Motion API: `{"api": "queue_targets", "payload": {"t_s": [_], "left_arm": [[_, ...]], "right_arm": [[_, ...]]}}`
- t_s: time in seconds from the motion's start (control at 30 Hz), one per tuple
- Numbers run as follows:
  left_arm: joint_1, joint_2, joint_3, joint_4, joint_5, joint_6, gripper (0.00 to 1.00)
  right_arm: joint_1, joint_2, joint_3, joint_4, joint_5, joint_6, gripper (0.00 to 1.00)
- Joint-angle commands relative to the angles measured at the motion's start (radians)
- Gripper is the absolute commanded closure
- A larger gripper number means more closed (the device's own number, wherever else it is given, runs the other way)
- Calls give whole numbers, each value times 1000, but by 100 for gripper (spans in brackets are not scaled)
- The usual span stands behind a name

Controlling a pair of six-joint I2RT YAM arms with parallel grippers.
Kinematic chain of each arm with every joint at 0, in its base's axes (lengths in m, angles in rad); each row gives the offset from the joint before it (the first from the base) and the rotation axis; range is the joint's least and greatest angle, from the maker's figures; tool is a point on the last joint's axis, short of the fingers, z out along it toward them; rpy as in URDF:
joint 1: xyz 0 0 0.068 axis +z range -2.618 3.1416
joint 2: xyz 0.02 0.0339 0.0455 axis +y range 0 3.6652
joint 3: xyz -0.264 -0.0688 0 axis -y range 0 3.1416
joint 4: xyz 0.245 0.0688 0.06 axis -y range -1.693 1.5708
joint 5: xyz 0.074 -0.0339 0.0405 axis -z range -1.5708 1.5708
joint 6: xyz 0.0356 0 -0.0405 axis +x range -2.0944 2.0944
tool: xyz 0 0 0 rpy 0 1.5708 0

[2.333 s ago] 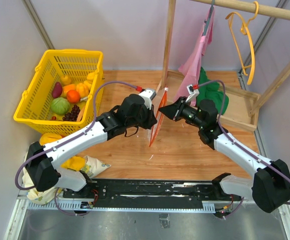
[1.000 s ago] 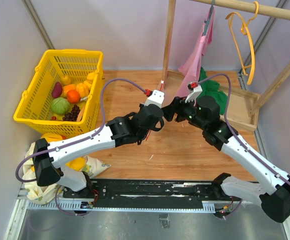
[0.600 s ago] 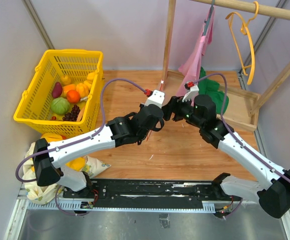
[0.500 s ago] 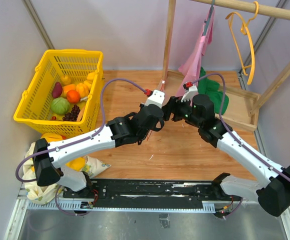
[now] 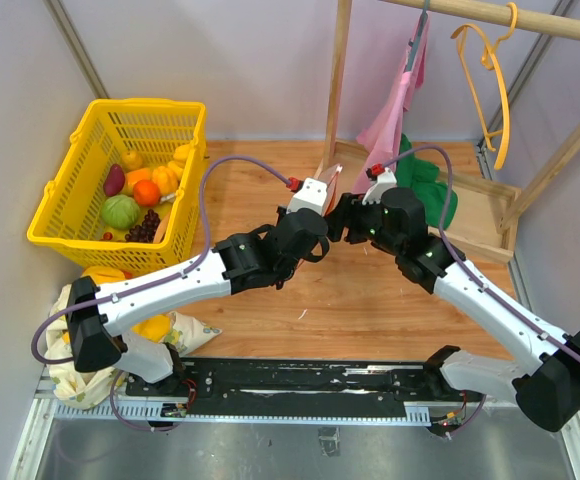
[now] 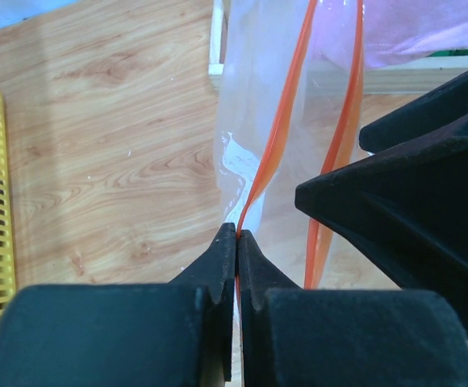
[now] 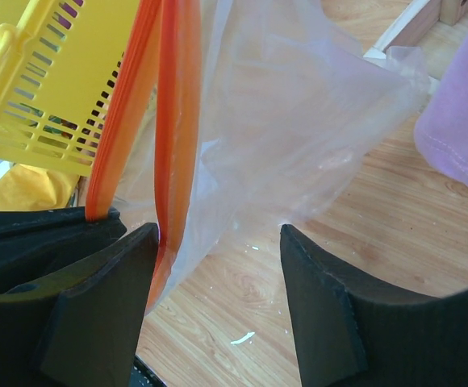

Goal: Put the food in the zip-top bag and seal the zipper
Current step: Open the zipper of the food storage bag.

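The zip-top bag (image 7: 298, 105) is clear and hangs above the wooden floor between both grippers; it also shows in the top view (image 5: 333, 181). Its mouth is parted into two orange-red zipper strips (image 6: 278, 121). My left gripper (image 6: 236, 234) is shut on the left strip. My right gripper (image 7: 218, 234) is open, its jaws wide apart around the bag's lower part, with the other zipper strip (image 7: 173, 97) against its left finger. The two grippers meet at mid-table (image 5: 328, 222). The food (image 5: 135, 195) lies in the yellow basket (image 5: 120, 105).
A wooden rack (image 5: 338, 80) stands just behind the grippers with a pink cloth (image 5: 400, 110), green cloth (image 5: 430, 190) and yellow hanger (image 5: 490, 70). Yellow-white snack packets (image 5: 155, 328) lie by the left arm's base.
The arms have come together around the bag, which earlier hung edge-on between them. In the last second the right gripper has crept a little left, toward the left one.
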Motion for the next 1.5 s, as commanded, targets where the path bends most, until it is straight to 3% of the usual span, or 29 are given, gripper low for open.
{"api": "queue_targets", "payload": {"t_s": [0.0,0.27,0.57,1.07,1.47], "left_arm": [[-10,11,37,0,-44,-23,100],[-10,20,40,20,-4,-43,100],[-10,28,41,28,9,-59,100],[-10,4,32,-6,-71,-85,100],[-9,-22,20,0,-79,-112,100]], "right_arm": [[22,-11,35,3,12,-1,36],[52,2,45,60,9,34,26],[69,23,73,24,81,35,26],[77,12,68,-72,188,-30,36],[78,31,71,-74,165,-40,41]]}}
